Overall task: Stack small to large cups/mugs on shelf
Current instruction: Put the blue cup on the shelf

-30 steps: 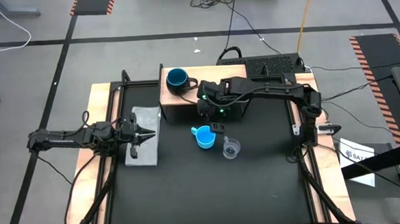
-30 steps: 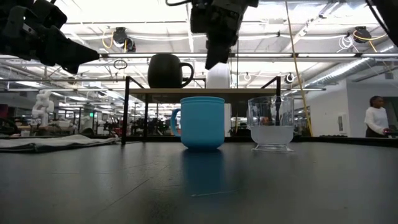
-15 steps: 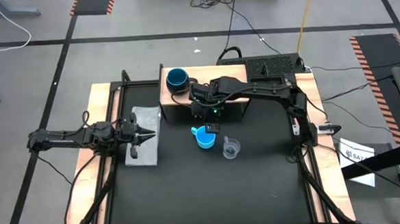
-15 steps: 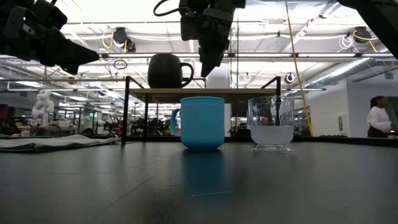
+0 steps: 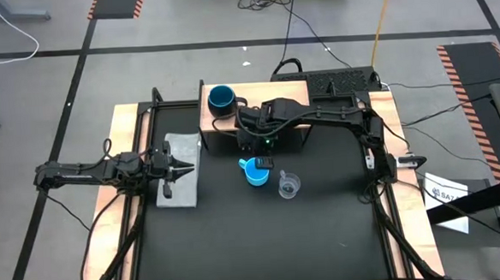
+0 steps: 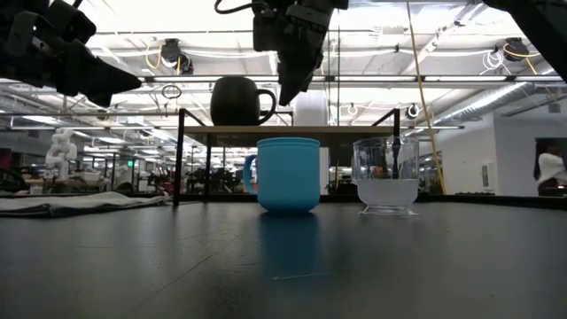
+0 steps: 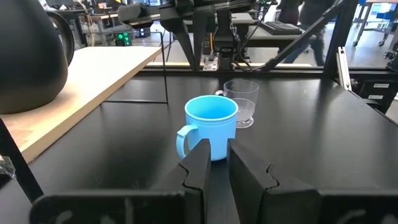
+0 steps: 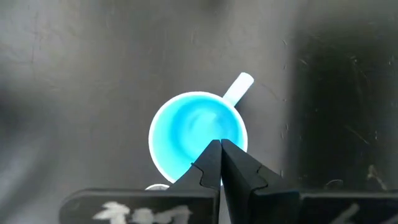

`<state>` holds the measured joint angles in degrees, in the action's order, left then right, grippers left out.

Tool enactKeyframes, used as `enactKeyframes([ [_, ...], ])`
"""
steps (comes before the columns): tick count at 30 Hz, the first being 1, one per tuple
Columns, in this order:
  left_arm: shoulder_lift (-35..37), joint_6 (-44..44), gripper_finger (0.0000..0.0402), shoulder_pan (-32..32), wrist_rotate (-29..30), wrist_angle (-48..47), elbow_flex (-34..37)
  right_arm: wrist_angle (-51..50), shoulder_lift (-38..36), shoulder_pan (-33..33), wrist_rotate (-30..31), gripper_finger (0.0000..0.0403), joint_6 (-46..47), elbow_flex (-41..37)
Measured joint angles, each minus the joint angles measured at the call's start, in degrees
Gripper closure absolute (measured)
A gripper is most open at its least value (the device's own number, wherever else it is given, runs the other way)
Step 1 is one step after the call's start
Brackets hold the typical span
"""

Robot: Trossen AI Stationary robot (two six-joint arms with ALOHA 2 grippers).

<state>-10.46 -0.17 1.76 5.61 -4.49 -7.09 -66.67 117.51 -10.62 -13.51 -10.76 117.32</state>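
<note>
The light-blue cup (image 5: 253, 171) (image 6: 288, 174) (image 8: 198, 134) stands upright on the black table, its handle pointing toward the shelf. The small clear cup (image 5: 287, 185) (image 6: 386, 175) stands beside it, to its right. The navy mug (image 5: 220, 97) (image 6: 239, 101) stands on the left end of the wooden shelf (image 5: 269, 100) (image 6: 292, 131). My right gripper (image 5: 261, 159) (image 6: 289, 93) (image 8: 220, 144) is shut, points down and hangs well above the light-blue cup's rim, clear of it. My left gripper (image 5: 188, 168) (image 7: 217, 155) is slightly open and waits over the grey cloth (image 5: 177, 180), aimed at the cups.
The shelf stands on dark legs at the table's far side, just behind the cups. The grey cloth lies flat near the table's left edge. Black mat lies bare toward the table's near edge (image 5: 264, 242). A person (image 6: 554, 168) shows far off in the room.
My right gripper has moved toward the table's left, from in front of the shelf's middle to a spot above the light-blue cup, mostly in the first half second. It has stayed shut and pointing down. The cups and the left arm have kept still.
</note>
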Motion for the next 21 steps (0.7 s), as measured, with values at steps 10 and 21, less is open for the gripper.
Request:
enactKeyframes([
  [10, 0.0, -0.2, 0.0346, 0.0, -0.5, 0.0, 0.0, 0.5, 0.0, 0.4, 0.0, 0.0307, -0.3, 0.0],
  [21, 0.0, -0.3, 0.0346, 0.0, -0.6, 0.0, 0.0, 0.4, 0.0, 0.4, 0.0, 0.0195, 0.1, 0.0],
])
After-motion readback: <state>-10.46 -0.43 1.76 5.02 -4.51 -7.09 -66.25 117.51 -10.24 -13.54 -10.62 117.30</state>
